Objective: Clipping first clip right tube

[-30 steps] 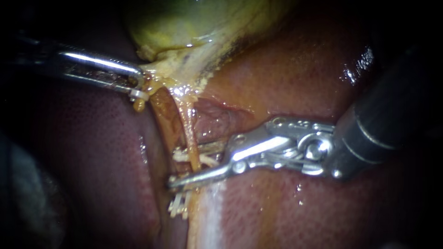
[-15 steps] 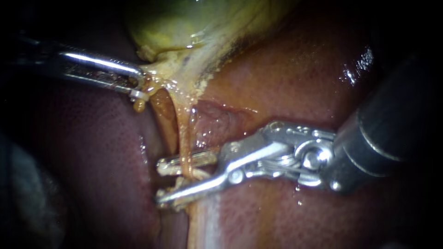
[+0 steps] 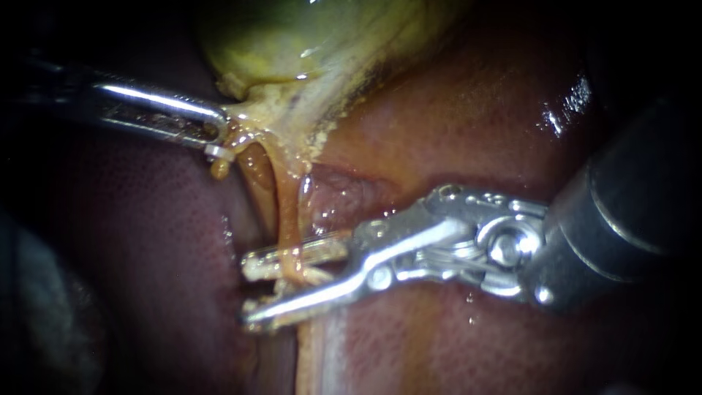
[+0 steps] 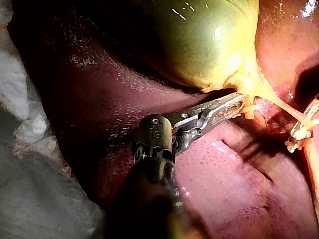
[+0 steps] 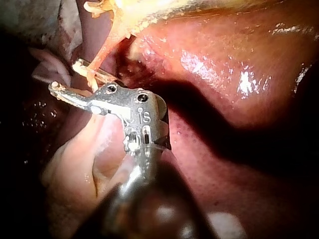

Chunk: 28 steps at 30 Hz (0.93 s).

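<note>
Two instruments show: the left instrument [image 3: 219,136] and the right instrument [image 3: 251,290]. There is one gallbladder [image 3: 278,44] and one liver [image 3: 475,110]. Two tubes are visible: a darker tube [image 3: 257,183] and a paler tube [image 3: 290,227].

Endoscope view: light pools in the middle and the edges fall to black. White glare streaks the left instrument [image 3: 219,143] and the metal of the right instrument [image 3: 248,292], and glints on the wet liver [image 3: 578,91]. Right wrist view: a deep shadow crosses the liver beside the instrument. Left wrist view: the gallbladder [image 4: 199,45] is brightly lit.
</note>
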{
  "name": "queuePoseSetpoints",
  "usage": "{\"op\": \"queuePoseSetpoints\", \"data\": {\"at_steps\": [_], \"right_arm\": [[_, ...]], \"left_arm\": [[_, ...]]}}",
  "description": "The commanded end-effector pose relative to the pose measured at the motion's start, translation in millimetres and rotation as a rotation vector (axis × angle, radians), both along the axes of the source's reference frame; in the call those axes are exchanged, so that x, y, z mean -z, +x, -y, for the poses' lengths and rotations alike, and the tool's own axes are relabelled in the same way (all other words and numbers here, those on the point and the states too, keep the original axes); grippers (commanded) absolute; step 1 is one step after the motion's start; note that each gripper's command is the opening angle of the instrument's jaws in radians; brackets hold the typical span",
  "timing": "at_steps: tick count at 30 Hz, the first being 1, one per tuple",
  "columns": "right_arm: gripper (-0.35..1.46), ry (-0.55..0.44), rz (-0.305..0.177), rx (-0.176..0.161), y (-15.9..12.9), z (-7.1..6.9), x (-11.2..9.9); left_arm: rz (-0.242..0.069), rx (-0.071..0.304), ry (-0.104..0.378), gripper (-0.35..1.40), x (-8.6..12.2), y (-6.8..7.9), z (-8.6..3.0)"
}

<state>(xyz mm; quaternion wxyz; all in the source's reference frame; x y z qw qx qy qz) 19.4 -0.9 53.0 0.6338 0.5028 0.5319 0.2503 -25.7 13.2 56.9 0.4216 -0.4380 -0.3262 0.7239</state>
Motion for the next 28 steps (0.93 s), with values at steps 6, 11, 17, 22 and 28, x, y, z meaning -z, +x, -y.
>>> {"op": "queuePoseSetpoints", "data": {"at_steps": [6,11,17,22,28], "right_arm": [[0.09,0.030,0.010,0.002,-0.2,-0.1,-0.1],[-0.20,0.089,0.037,0.004,-0.5,-0.1,-0.1],[-0.35,0.098,0.060,0.001,-1.3,0.0,-0.4],[-0.35,0.095,0.065,0.003,-1.4,-0.2,-0.7],[-0.35,0.095,0.065,0.002,-1.5,-0.2,-0.9]], "left_arm": [[0.000,0.000,0.000,-0.35,0.0,0.0,0.0],[0.000,0.000,0.000,-0.35,0.0,0.0,0.0],[0.000,0.000,0.000,-0.35,0.0,0.0,0.0],[0.000,0.000,0.000,-0.35,0.0,0.0,0.0],[0.000,-0.001,0.000,-0.35,0.0,0.0,0.0]]}}
